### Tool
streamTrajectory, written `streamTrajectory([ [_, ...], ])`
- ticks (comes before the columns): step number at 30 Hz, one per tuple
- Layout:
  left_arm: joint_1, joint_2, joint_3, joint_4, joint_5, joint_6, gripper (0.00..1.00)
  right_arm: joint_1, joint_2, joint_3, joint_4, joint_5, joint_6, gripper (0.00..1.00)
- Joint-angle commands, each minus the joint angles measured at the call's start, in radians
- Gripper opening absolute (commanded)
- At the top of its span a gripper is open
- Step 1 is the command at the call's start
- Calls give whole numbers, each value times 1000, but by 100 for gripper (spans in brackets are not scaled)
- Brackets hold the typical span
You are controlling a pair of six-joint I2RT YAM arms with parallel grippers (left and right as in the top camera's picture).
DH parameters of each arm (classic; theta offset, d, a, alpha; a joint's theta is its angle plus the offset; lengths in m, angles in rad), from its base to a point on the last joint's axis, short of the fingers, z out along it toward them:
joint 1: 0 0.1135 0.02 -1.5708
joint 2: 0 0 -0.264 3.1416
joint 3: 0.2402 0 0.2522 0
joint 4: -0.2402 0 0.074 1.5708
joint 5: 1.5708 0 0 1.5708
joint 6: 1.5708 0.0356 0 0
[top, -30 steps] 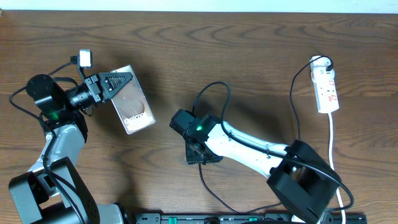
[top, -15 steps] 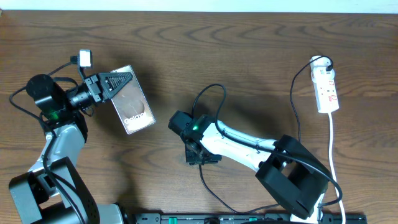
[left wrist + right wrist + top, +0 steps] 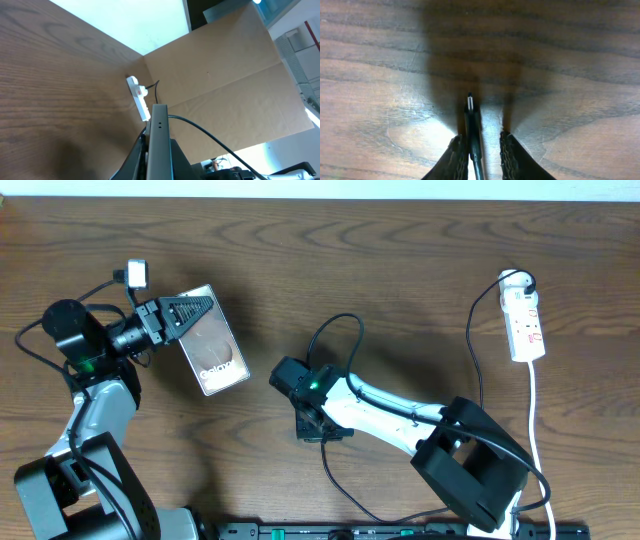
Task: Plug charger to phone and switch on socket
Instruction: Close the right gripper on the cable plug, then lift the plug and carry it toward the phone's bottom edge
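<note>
The phone (image 3: 212, 352), a silver slab with white lettering, hangs above the table at the left with my left gripper (image 3: 186, 314) shut on its upper edge. In the left wrist view the phone (image 3: 159, 145) shows edge-on between the jaws. The charger's plug tip (image 3: 471, 116) lies on the wood between the fingers of my right gripper (image 3: 483, 145). The plug rests against the left finger, with a gap to the right finger, so the jaws are open. From overhead, my right gripper (image 3: 318, 426) points down at mid-table. The white socket (image 3: 525, 320) lies at the far right.
The socket's white cord (image 3: 534, 410) runs down the right side toward the front edge. The socket (image 3: 138, 96) also shows far off in the left wrist view, before a brown cardboard wall (image 3: 225, 75). A black rail (image 3: 380, 530) lines the front edge.
My right arm has shifted slightly left, and its jaws have narrowed around the charger's plug. The left arm and the phone have not moved.
</note>
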Motion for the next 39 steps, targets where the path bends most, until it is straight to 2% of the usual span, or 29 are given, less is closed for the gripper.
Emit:
streamTrajectory([
  [1, 2, -15, 3, 7, 24, 10, 8, 14, 30, 4, 6, 8, 18, 15],
  [3, 2, -15, 3, 7, 24, 10, 7, 16, 30, 4, 7, 8, 18, 10],
  [5, 2, -15, 3, 6, 24, 10, 7, 16, 30, 4, 5, 7, 18, 1],
  [13, 2, -15, 3, 6, 24, 10, 7, 13, 30, 5, 4, -38, 3, 1],
  [16, 2, -15, 3, 7, 24, 10, 7, -5, 30, 14, 3, -77, -49, 1],
  [20, 2, -15, 3, 7, 24, 10, 7, -54, 30, 60, 6, -252, -246, 1],
  [31, 52, -15, 7, 11, 15, 10, 7, -244, 30, 140, -43, -1218, -1019, 1],
  [34, 71, -15, 7, 15, 12, 10, 7, -270, 30, 140, -37, -1320, -1158, 1],
  [39, 101, -15, 7, 14, 13, 10, 7, -271, 30, 140, 13, -1328, -1236, 1],
])
